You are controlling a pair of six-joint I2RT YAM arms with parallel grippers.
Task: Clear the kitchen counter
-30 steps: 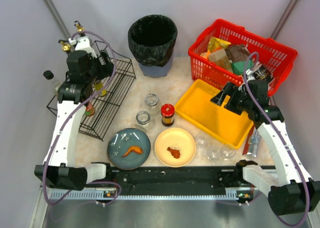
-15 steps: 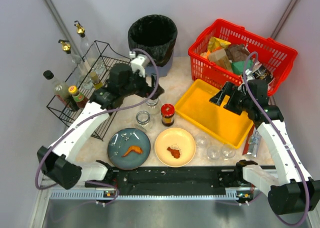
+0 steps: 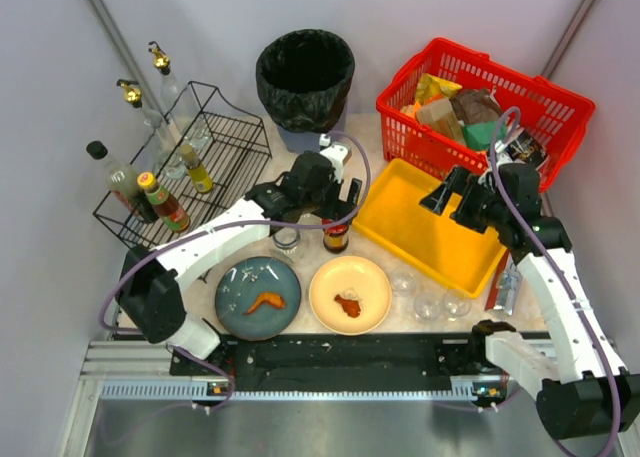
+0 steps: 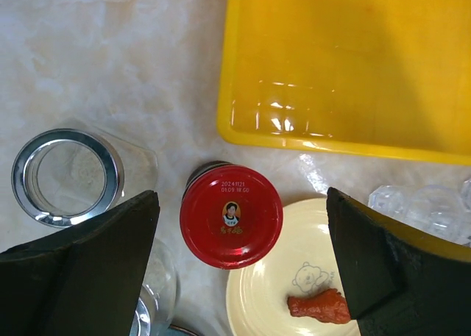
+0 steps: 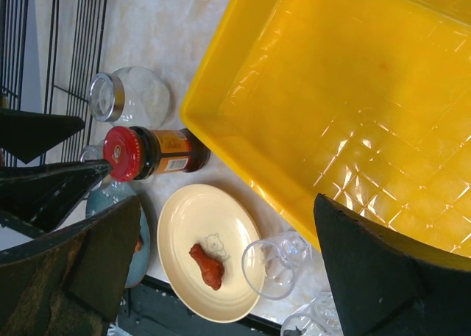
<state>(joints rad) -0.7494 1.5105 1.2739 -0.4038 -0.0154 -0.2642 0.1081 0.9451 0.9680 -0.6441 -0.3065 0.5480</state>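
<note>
Nearest, at 6 o'clock on the kitchen counter [image 3: 368, 145], a beige marbled surface lying under every item: noted a blue plate [image 3: 240, 277] with an orange scrap. Just beside it at 3 o'clock, a cream plate [image 3: 365, 277] carrying a piece of fried chicken [image 4: 318, 306]. Seen at 3 o'clock of the cream plate: a cluster of clear glasses [image 3: 430, 302].

Found the left tool [image 4: 241, 195] with jaws spread fully apart, gripping nothing, poised directly above a red-lidded sauce jar [image 4: 231, 215]. Lid centred between the jaws, with a clear gap on each side and no contact visible. Recorded an empty glass jar [image 4: 65, 176] at 9 o'clock of the sauce jar.

Found the right tool [image 5: 227, 199] likewise spread wide and empty, hanging over the yellow tray [image 5: 353, 93], touching nothing.

Farther back:
- at 10 o'clock, a black wire rack [image 3: 220, 177] with bottles [image 3: 165, 202] in and beside it
- at 12 o'clock, a black-lined bin [image 3: 268, 82]
- at 2 o'clock, a red basket [image 3: 415, 137] filled with packets
</note>
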